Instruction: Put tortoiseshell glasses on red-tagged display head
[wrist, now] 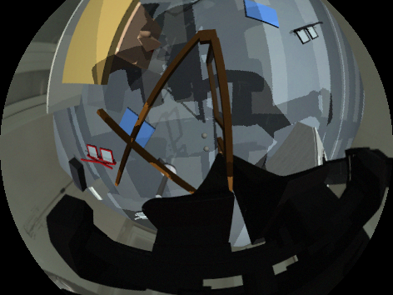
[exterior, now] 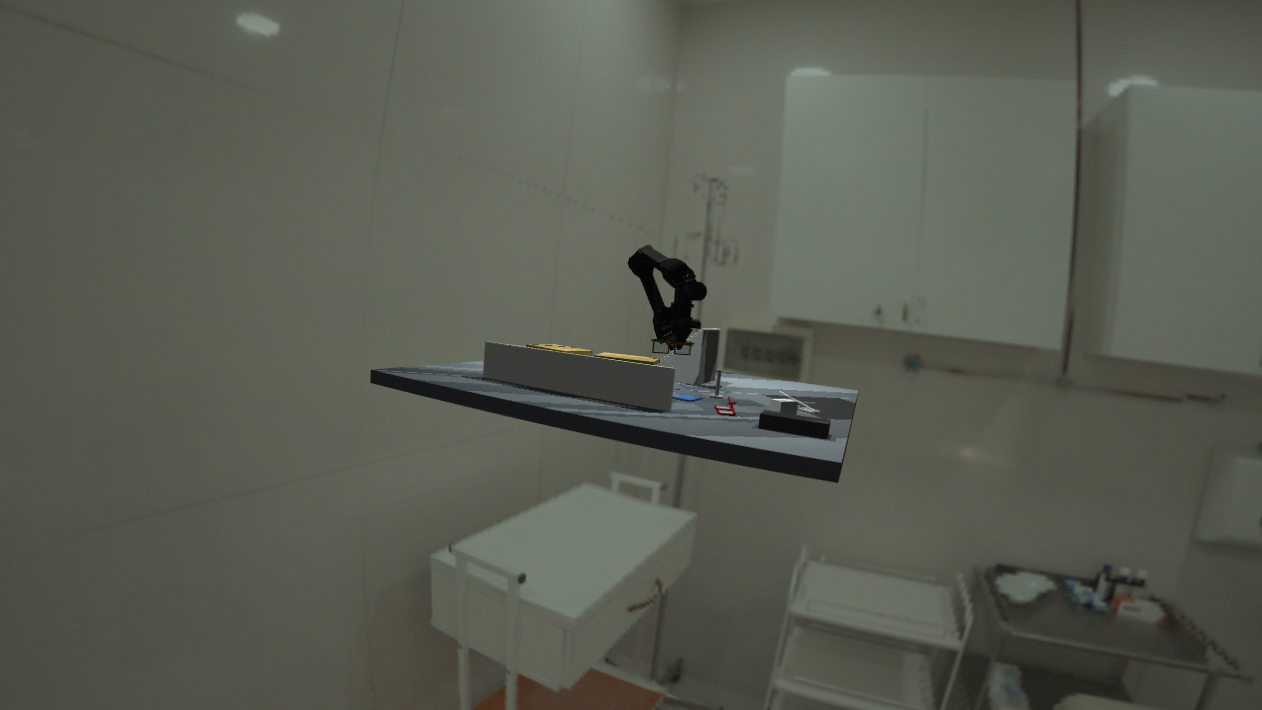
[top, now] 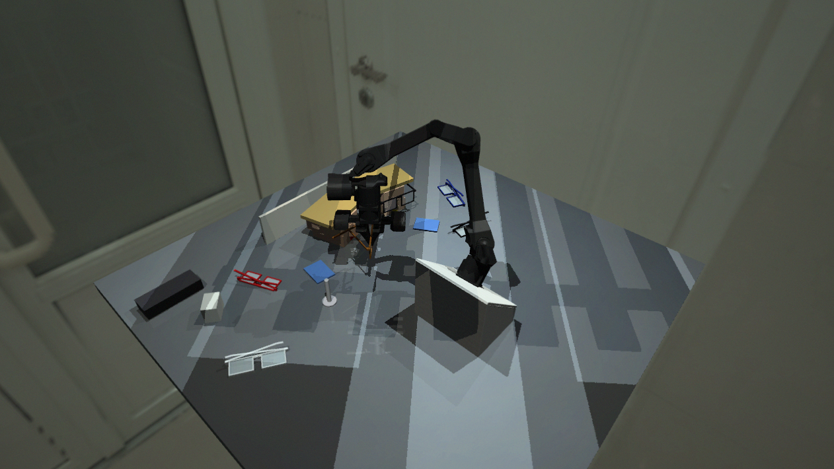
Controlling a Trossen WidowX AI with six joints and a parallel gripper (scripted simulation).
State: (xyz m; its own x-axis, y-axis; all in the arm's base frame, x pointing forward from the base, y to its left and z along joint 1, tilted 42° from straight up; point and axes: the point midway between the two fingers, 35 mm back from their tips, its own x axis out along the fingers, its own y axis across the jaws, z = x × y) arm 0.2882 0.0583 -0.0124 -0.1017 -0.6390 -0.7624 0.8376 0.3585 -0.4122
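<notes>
My gripper [top: 369, 232] [exterior: 673, 342] [wrist: 222, 157] is shut on the brown tortoiseshell glasses [top: 369, 249] [exterior: 658, 343] [wrist: 225, 96] at their front frame, holding them above the table. In the wrist view the front is nearly edge-on and both temples are unfolded and cross each other. The nearer display head [top: 328, 210] [exterior: 628, 357] [wrist: 130, 52], yellow-topped, has a trace of red beside its nose and wears no glasses that I can see. It is left of the glasses in the wrist view. The other head [top: 398, 174] [exterior: 559, 348] stands farther back, with thin black frames at its face. The arm partly hides both heads in the top view.
A pale wall [top: 289, 214] [exterior: 573, 379] runs behind the heads. Red glasses [top: 267, 284], white glasses [top: 240, 366], blue glasses [top: 454, 199] and black glasses lie around. Also there are two blue squares, a small post [top: 327, 291], a black block [top: 168, 295], a white block and a large white-topped box [top: 446, 306].
</notes>
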